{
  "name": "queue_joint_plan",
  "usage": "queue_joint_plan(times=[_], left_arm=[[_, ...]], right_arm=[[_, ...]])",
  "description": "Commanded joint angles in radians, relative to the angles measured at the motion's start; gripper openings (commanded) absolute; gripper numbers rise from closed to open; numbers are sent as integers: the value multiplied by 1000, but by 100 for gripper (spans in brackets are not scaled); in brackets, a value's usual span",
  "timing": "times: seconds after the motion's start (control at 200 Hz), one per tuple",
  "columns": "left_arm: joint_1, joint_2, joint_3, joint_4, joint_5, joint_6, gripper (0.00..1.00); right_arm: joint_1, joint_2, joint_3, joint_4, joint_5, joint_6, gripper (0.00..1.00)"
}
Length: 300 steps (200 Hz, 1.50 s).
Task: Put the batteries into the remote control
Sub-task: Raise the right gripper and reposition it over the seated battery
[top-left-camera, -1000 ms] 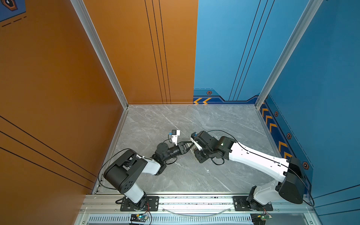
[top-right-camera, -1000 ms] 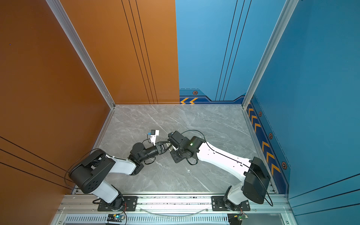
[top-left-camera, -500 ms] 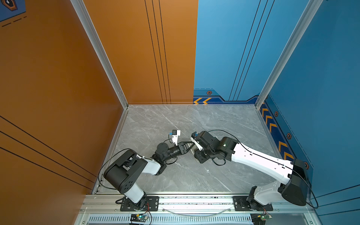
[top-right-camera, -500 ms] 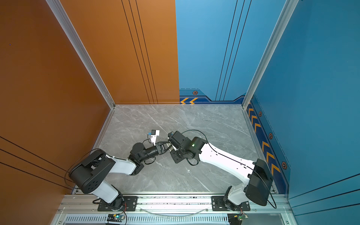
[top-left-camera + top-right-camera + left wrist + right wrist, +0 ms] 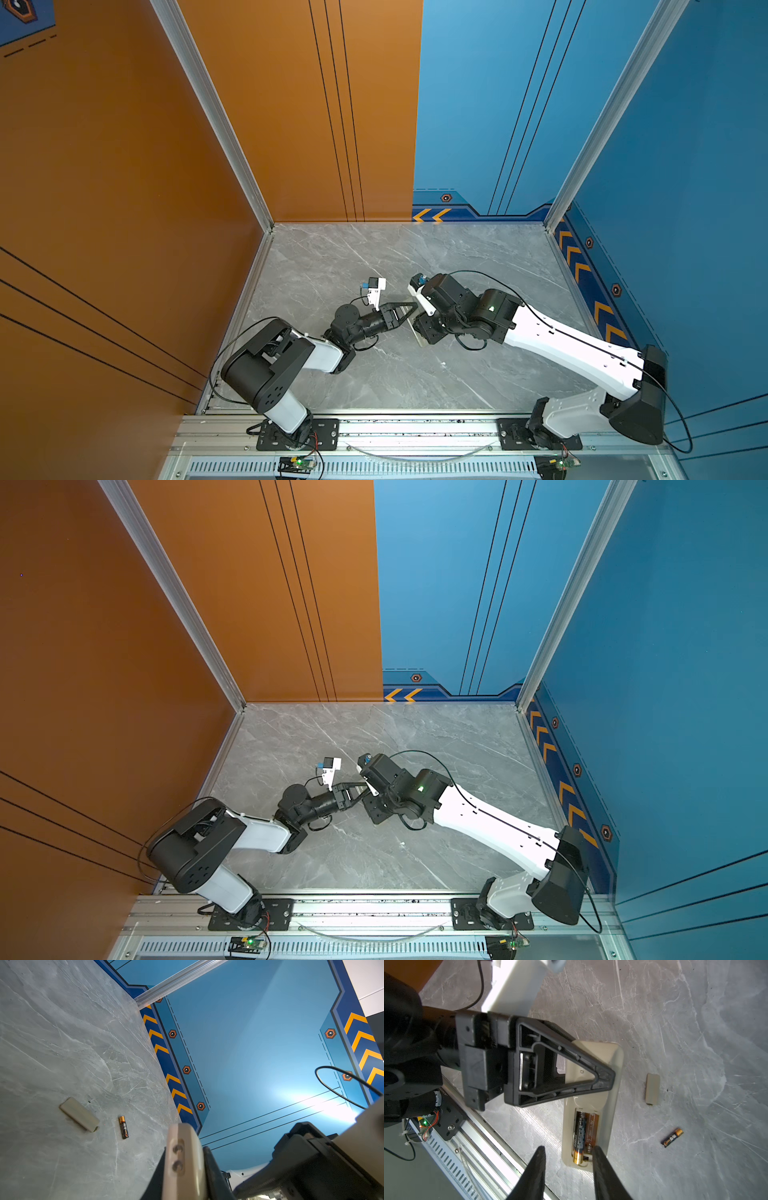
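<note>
While the left gripper [image 5: 409, 307], mid-frame in both top views, clamps the remote control [image 5: 611, 1093], one battery [image 5: 579, 1136] seated, my half-open, empty right gripper [image 5: 568, 1148] should, I judge, next fetch the loose battery [image 5: 672, 1137].

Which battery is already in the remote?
The battery lying in the open compartment of the remote control. The other battery lies loose on the table.
</note>
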Motion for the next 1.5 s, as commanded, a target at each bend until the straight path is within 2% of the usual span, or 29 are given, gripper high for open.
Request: queue_joint_plan(times=[0.0,0.25,0.506,0.676,0.861,1.172,1.497], left_arm=[[-4,-14,35,10,40,-5,0],[-5,-54,57,-83,76,12,0],[-6,-118,82,-194,120,25,0],[-6,-143,101,-243,156,24,0],[-6,-155,115,-267,194,18,0],[-7,-171,126,-268,252,-9,0],[-6,-209,124,-332,275,6,0]], right_arm=[[-7,-58,14,-67,51,-64,36],[5,-178,-28,-53,81,-287,34],[45,-265,-89,-29,25,-482,30],[120,-343,-161,43,28,-609,37],[127,-349,-142,6,9,-691,42],[144,-283,-103,-63,24,-793,44],[178,-209,-50,-104,30,-846,34]])
